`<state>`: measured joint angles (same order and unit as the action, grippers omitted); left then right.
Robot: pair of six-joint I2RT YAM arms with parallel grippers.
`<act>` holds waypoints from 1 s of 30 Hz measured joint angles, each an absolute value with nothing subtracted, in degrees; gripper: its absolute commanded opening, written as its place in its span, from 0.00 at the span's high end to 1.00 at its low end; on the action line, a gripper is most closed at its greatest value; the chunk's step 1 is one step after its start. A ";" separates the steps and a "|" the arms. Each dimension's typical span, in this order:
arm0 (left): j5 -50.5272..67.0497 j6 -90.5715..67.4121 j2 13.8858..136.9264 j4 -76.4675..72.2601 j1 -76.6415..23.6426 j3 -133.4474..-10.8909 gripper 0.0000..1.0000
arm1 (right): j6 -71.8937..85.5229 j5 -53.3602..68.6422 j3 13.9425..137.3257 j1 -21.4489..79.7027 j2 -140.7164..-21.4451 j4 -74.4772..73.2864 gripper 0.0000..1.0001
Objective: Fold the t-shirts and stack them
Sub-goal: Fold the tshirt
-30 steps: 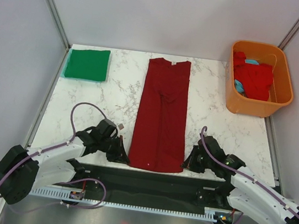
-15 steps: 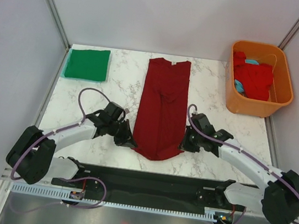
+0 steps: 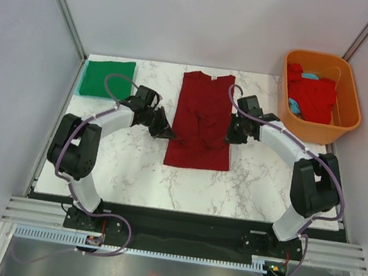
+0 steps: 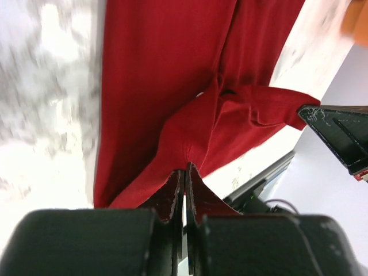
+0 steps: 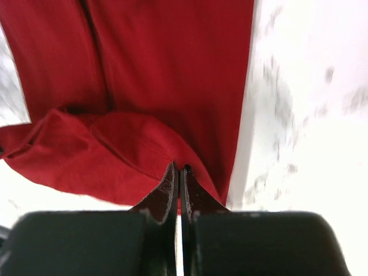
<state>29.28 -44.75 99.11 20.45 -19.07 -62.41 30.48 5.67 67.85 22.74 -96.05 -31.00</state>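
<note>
The left claw (image 3: 169,135) is pinched shut on 1 lower corner of the dark maroon t-shirt (image 3: 197,154), and the right claw (image 3: 228,137) is pinched shut on the other. The cloth bunches up between the 2 claws, with the collar beyond them. The folded green t-shirt (image 3: 107,78) lies on the marble table (image 3: 132,168), well off to the left claw's outer side. The orange tub (image 3: 311,133), past the right claw's outer side, holds a brighter red t-shirt (image 3: 313,96) and some light blue cloth (image 3: 310,77).

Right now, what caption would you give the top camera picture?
Left pincer and right pincer pinch the dark red t-shirt by its hem, doubling it over itself.
</note>
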 measured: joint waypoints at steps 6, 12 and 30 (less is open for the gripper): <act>30.63 -43.88 106.59 20.82 -15.70 -72.38 0.98 | 27.97 6.98 80.03 18.74 -104.14 -32.25 1.00; 32.77 -43.27 113.01 20.93 -13.85 -80.88 0.98 | 26.24 9.74 88.29 15.79 -109.95 -32.64 1.00; 36.86 -42.00 131.61 21.52 -10.96 -99.94 0.71 | 22.81 14.52 101.10 11.62 -124.49 -33.47 0.78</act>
